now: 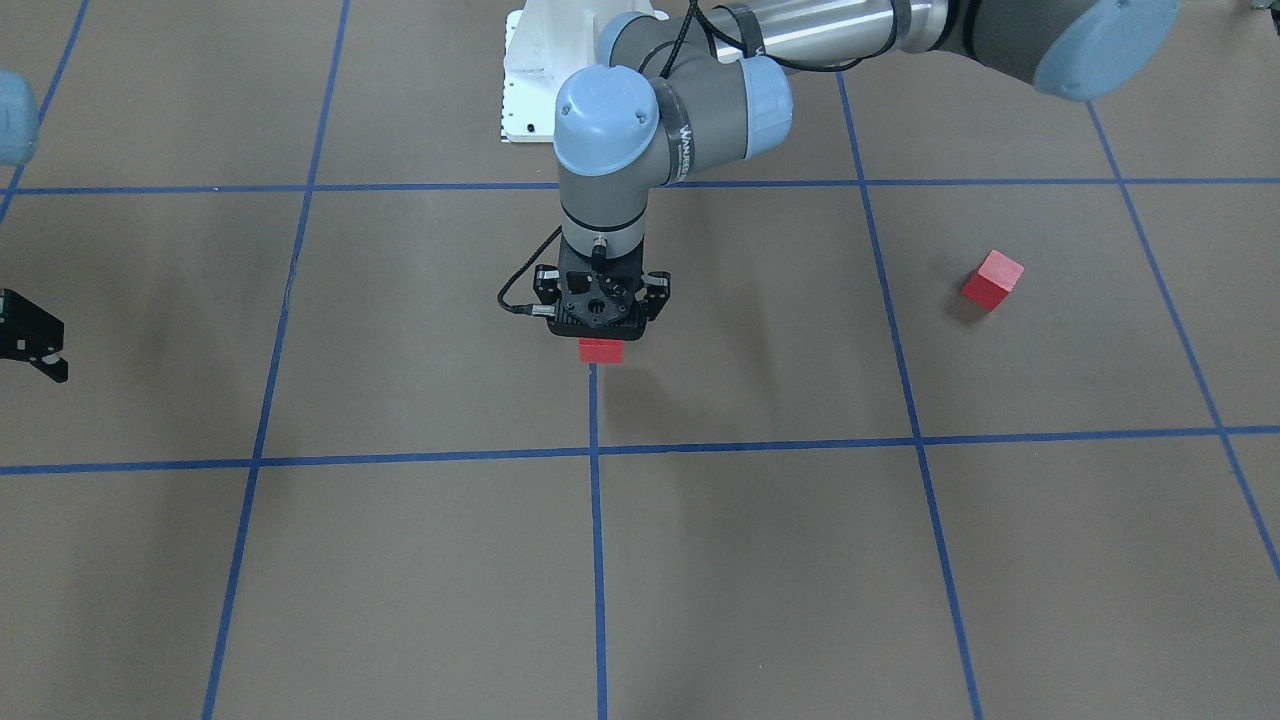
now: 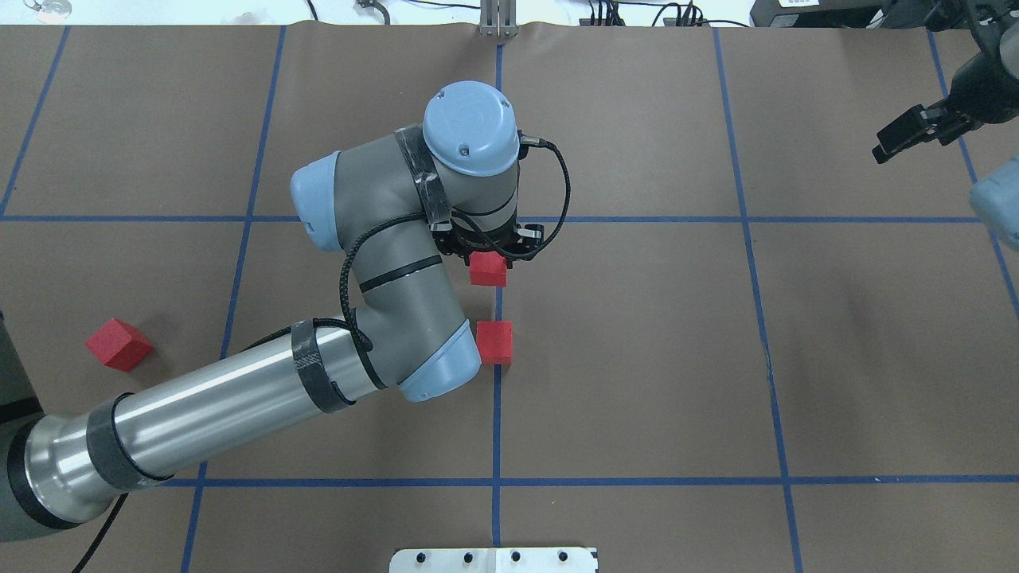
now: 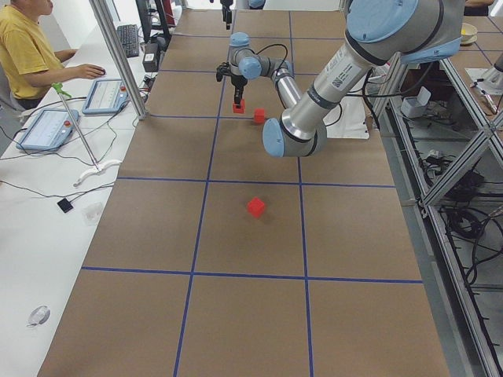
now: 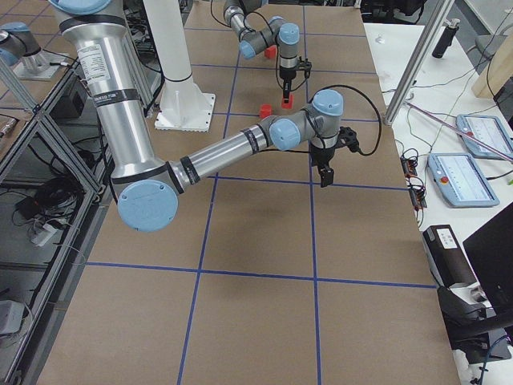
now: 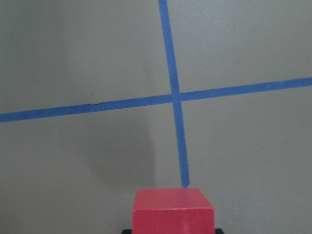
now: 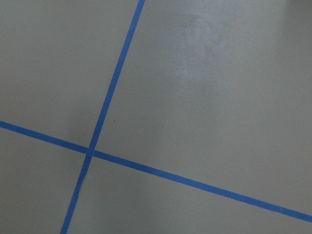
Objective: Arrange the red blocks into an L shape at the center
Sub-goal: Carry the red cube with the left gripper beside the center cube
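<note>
Left tool holds red block square to blue line.

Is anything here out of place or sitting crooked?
One red block sits alone well off toward the left arm's side, turned askew to the blue tape grid. The other two, a far block and a near block, are at the centre line. Nothing looks damaged.

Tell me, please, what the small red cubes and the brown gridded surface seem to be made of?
The small red cubes look like painted wood or dense foam: solid colour, matte faces, crisp edges. The brown surface looks like matte kraft paper, its far edge slightly rippled. The blue grid lines appear to be thin adhesive tape.
</note>
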Robot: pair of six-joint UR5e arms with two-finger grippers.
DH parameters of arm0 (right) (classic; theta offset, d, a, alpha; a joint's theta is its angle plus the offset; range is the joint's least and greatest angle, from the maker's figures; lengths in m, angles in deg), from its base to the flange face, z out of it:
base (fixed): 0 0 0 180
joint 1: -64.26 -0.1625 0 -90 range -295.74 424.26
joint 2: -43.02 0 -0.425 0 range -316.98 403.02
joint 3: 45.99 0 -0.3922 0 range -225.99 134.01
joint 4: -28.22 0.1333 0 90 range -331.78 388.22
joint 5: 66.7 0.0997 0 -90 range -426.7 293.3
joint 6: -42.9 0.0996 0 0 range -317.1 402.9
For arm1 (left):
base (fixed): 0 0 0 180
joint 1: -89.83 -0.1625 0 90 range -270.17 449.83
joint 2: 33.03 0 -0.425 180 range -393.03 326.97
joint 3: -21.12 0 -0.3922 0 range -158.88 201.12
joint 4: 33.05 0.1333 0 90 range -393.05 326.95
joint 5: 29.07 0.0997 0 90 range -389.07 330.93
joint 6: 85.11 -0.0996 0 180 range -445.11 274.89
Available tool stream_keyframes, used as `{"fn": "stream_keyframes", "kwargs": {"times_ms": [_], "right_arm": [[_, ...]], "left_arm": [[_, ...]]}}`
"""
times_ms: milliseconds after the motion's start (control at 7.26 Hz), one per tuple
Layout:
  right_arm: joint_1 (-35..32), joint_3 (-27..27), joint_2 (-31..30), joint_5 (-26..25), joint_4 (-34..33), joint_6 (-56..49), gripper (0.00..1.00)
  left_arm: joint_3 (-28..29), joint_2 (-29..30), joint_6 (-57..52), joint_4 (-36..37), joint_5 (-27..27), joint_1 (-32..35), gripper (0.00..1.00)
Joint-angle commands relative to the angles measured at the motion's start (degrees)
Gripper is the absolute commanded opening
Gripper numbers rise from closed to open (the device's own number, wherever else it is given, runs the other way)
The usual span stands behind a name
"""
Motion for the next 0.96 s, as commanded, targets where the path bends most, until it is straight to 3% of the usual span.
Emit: {"fn": "stream_keyframes", "kwargs": {"times_ms": [0, 827], "right_arm": [[-0.1, 0.0, 0.0, 0.0, 0.0, 0.0, 0.99], [-0.1, 0.1, 0.0, 0.0, 0.0, 0.4, 0.99]], "left_arm": [[1.8, 0.0, 1.4, -2.0, 0.2, -2.3, 0.21], [1.7, -1.1, 4.0, -2.0, 0.2, -3.1, 0.25]]}}
